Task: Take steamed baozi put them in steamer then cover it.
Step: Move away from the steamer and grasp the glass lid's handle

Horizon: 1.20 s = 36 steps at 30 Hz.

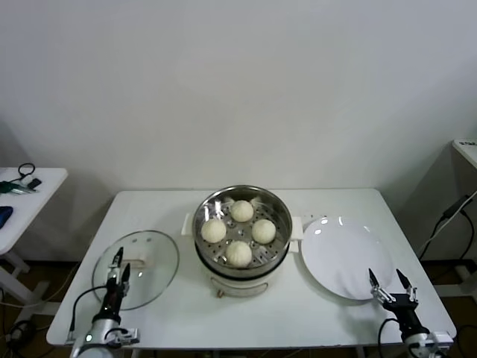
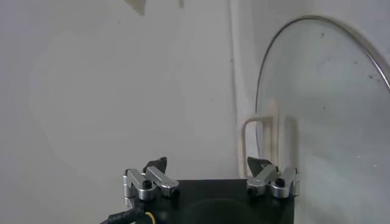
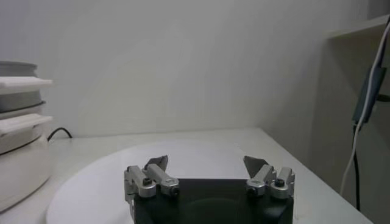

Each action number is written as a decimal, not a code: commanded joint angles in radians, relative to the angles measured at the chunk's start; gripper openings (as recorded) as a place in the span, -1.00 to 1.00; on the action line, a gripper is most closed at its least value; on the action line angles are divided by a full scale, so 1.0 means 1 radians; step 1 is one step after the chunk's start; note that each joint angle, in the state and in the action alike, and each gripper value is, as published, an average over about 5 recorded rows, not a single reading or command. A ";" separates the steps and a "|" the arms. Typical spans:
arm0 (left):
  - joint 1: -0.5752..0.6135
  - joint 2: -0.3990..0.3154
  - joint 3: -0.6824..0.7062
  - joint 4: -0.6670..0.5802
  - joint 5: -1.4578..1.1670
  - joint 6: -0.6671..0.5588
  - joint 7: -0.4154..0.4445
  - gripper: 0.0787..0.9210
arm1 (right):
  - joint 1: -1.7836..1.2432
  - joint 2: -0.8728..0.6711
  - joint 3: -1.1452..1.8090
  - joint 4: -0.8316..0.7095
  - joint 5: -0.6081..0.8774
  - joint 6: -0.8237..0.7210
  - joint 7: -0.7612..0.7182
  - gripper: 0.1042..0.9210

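Observation:
Several steamed baozi point(image 1: 238, 253) sit on the perforated tray inside the steel steamer point(image 1: 206, 207) at the table's middle. The steamer stands uncovered on its white base. The glass cover point(image 1: 153, 268) with its cream handle point(image 1: 144, 262) lies flat on the table left of the steamer. My left gripper point(image 1: 118, 266) is open and empty at the cover's near-left edge. In the left wrist view the cover point(image 2: 329, 109) and its handle point(image 2: 261, 139) lie just ahead of the open gripper point(image 2: 207, 165). My right gripper point(image 1: 388, 282) is open and empty at the near-right.
A flat white plate point(image 1: 344, 257) lies right of the steamer, bare; it also shows in the right wrist view point(image 3: 183, 158) ahead of my right gripper point(image 3: 206, 163). The steamer's side point(image 3: 18, 146) is at that view's edge. A side table point(image 1: 26, 195) with small items stands far left.

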 commanded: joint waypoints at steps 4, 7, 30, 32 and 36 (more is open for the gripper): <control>-0.032 -0.001 0.000 0.037 0.030 0.011 -0.002 0.77 | -0.002 0.017 0.003 0.006 -0.006 0.002 0.002 0.76; -0.046 0.000 0.004 0.057 0.030 0.010 -0.001 0.77 | 0.002 0.023 0.002 0.006 -0.010 0.003 0.004 0.76; -0.112 -0.006 0.011 0.162 0.013 -0.001 -0.001 -0.60 | 0.007 0.047 0.004 0.022 -0.023 0.009 0.009 0.76; -0.113 -0.009 0.011 0.165 0.014 -0.001 -0.005 -0.74 | 0.007 0.046 0.005 0.025 -0.024 0.006 0.012 0.76; -0.119 -0.017 0.010 0.177 0.015 -0.004 -0.019 -0.87 | 0.003 0.047 0.008 0.034 -0.046 -0.011 0.026 0.76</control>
